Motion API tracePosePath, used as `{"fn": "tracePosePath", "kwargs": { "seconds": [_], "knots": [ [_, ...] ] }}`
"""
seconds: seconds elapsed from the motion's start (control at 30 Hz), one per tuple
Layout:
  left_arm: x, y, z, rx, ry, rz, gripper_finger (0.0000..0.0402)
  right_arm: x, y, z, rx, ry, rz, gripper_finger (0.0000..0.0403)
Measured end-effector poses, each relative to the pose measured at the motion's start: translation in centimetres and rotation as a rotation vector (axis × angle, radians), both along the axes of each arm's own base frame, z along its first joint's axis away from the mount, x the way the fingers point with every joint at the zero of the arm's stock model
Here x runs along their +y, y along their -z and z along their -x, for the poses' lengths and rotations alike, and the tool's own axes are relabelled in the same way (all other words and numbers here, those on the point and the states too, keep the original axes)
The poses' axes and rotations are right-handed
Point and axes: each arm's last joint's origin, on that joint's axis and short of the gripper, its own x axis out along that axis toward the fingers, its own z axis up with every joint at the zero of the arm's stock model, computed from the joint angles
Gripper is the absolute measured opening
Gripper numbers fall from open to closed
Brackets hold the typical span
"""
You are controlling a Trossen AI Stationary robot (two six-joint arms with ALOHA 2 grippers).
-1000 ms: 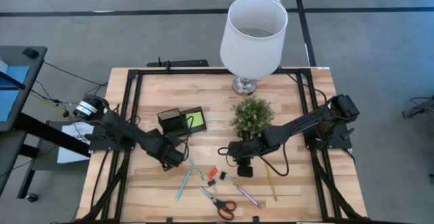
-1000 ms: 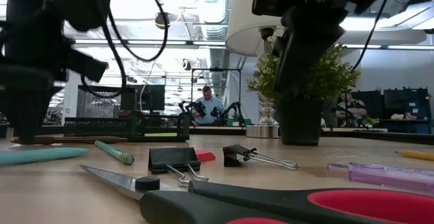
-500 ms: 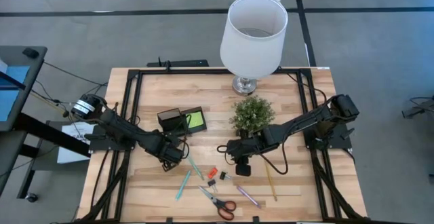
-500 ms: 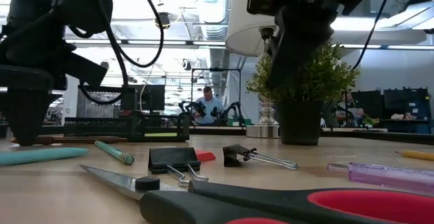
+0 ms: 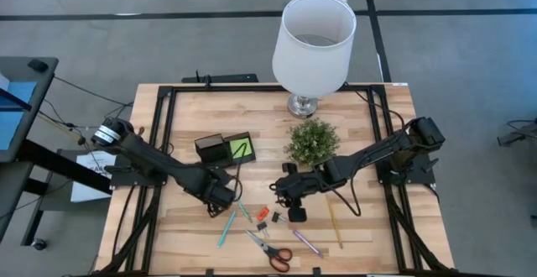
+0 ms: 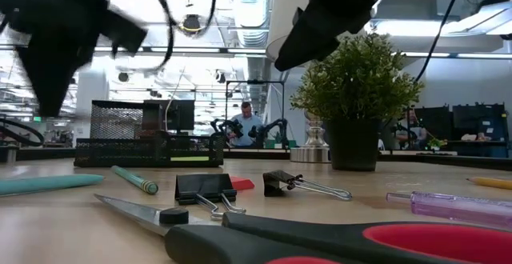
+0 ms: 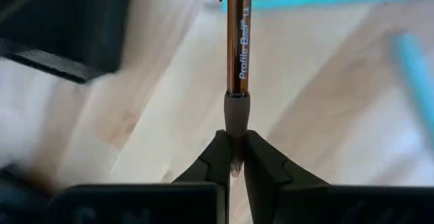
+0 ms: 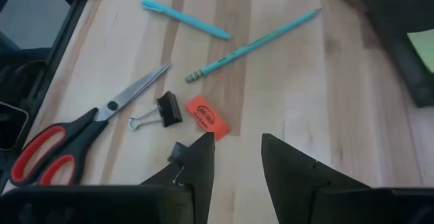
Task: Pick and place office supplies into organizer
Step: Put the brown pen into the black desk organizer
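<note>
Between the pinched fingers of the left gripper point(image 7: 231, 157), a brown pen point(image 7: 239, 44) now rides lifted, organizer point(image 5: 225, 149) beside; right gripper point(image 8: 235, 157), open and empty, has advanced above the orange eraser point(image 8: 206, 113).

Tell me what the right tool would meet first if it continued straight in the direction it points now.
Probably the orange eraser: it lies just ahead of the open right tool, with the black clip beside it. Depth is unclear.

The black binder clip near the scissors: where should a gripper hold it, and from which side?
Grip the black binder clip across its black body, coming straight from above. It lies flat, its wire handles point toward the scissors, and the orange eraser lies close beside, so the body is probably the firmest part.
</note>
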Motion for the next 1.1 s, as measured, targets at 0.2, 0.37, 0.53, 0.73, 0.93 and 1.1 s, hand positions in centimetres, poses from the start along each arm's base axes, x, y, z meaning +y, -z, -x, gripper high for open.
{"fn": "tracePosePath", "kwargs": {
  "seconds": [0.2, 0.37, 0.53, 0.73, 0.93, 1.1],
  "knots": [
    [0.4, -6.1, 1.2, 0.09, -0.026, -0.273, 0.0007, 0.1, 0.0, 0.0, 0.0, -0.003, 0.0, 0.0115],
    [1.4, -7.6, 1.1, 0.007, 0.008, -0.348, 0.0006, 0.1, 0.0, 0.0, 0.001, -0.002, 0.0, 0.0115],
    [3.2, -6.4, 0.9, 0.076, 0.002, -0.379, 0.0006, 0.1, 0.0, 0.0, -0.004, -0.002, -0.001, 0.0115],
    [5.9, -5.6, 0.8, 0.153, 0.035, -0.404, 0.0005, -0.2, -0.1, -0.2, -0.015, 0.003, -0.002, 0.0115],
    [8.0, -6.7, 1.3, 0.145, 0.093, -0.457, 0.0005, -0.4, -0.1, -0.2, -0.015, 0.008, -0.001, 0.0115],
    [9.8, -9.1, 3.0, 0.058, 0.071, -0.503, 0.0005, -0.4, -0.1, -0.2, -0.015, 0.008, -0.001, 0.0115]
  ]
}}
